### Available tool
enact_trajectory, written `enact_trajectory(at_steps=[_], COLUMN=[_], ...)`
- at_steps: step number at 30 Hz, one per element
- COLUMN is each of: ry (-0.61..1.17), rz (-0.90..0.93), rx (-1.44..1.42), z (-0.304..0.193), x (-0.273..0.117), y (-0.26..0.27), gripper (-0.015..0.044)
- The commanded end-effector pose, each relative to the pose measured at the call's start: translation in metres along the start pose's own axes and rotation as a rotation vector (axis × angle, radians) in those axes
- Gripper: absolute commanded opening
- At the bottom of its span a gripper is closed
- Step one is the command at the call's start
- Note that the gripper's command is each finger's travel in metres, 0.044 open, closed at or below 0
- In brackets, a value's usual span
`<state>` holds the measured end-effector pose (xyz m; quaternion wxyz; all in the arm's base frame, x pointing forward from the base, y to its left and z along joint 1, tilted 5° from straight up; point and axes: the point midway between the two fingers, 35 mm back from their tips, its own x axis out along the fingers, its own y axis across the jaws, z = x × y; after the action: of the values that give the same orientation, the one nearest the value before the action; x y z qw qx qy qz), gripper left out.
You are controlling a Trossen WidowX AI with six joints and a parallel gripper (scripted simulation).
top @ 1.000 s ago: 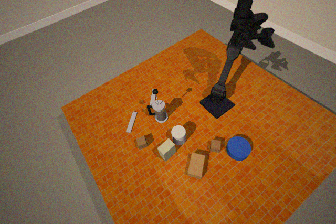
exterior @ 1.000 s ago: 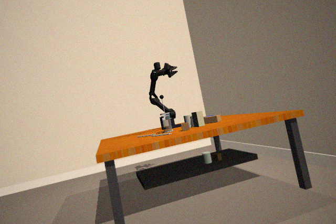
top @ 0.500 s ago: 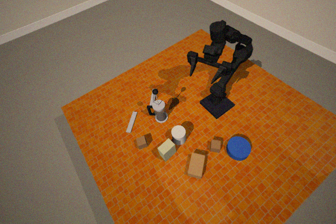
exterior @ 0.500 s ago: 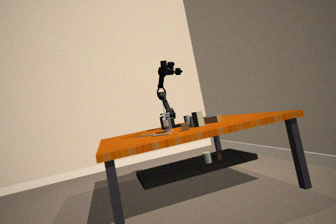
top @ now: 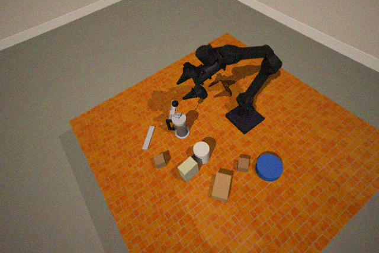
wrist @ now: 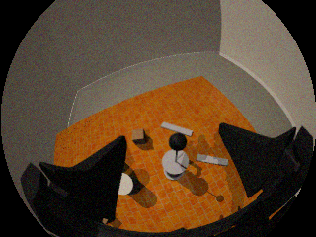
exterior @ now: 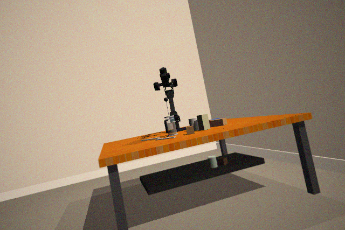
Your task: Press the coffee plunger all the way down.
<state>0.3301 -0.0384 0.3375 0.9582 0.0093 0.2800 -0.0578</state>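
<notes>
Your gripper (top: pixel 186 88) hangs released above the orange bench (top: pixel 275 213), both fingers spread wide with nothing between them. The French press (top: pixel 180 124) stands upright on the bench below, its black plunger knob (top: pixel 174 102) raised on the rod and clear of the fingers. A grey bar (top: pixel 148 137) lies just beside the press; a white cylinder (top: pixel 201 151) stands near it.
</notes>
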Motion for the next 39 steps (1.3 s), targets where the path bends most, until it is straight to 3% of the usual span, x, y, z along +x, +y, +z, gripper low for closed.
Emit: enact_trajectory(at_steps=[1,8,39], ry=[0.017,0.017,0.014], rz=[-0.054,-0.048,-0.045], rx=[0.025,0.021,0.019], z=[-0.015,-0.056,-0.055], x=[0.013,0.036,0.075], y=[-0.013,-0.010,-0.011], gripper=[0.0440,0.0440,0.0440])
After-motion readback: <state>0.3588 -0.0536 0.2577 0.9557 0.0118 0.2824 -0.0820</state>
